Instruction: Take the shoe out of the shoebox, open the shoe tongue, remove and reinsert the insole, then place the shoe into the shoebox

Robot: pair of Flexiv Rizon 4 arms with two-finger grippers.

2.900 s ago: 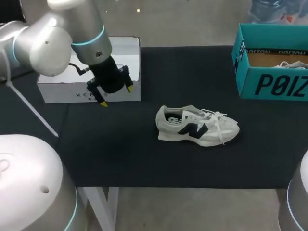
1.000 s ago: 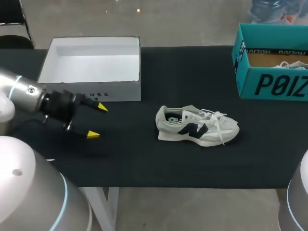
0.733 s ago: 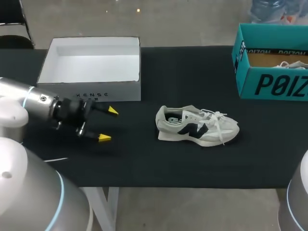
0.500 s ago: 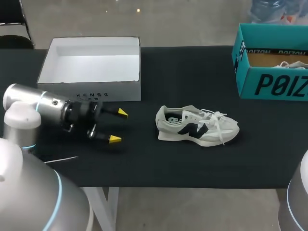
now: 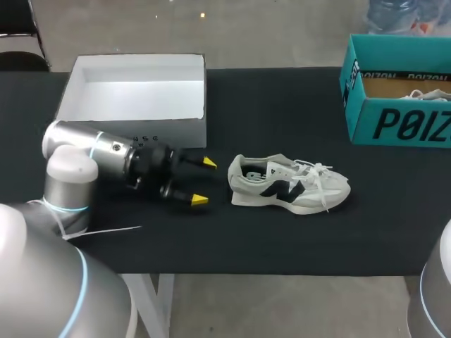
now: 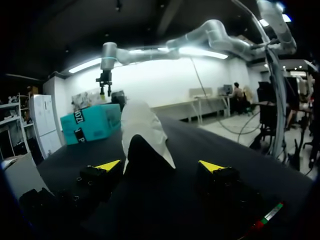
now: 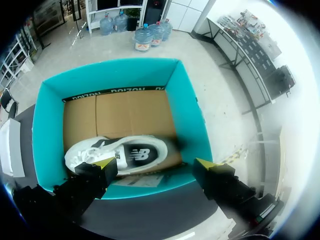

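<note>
A grey-white sneaker (image 5: 289, 184) with a dark logo stands upright on the black table, heel toward my left arm. My left gripper (image 5: 201, 182) lies low just short of that heel, open and holding nothing. In the left wrist view the sneaker's heel (image 6: 142, 125) stands straight ahead of my left gripper (image 6: 160, 166), between the lines of its fingers and apart from them. My right gripper (image 7: 157, 164) hangs open high above the teal shoebox (image 7: 45, 115), looking down on a second sneaker (image 7: 127, 152) that lies inside on brown card.
An open white box (image 5: 134, 98) stands at the back left, right behind my left arm. The teal shoebox (image 5: 398, 91) sits at the back right corner. Black tabletop (image 5: 282, 239) stretches in front of the sneaker to the front edge.
My left gripper came down from in front of the white box and slid rightward along the table up to the sneaker's heel, open throughout. The sneaker has not moved.
</note>
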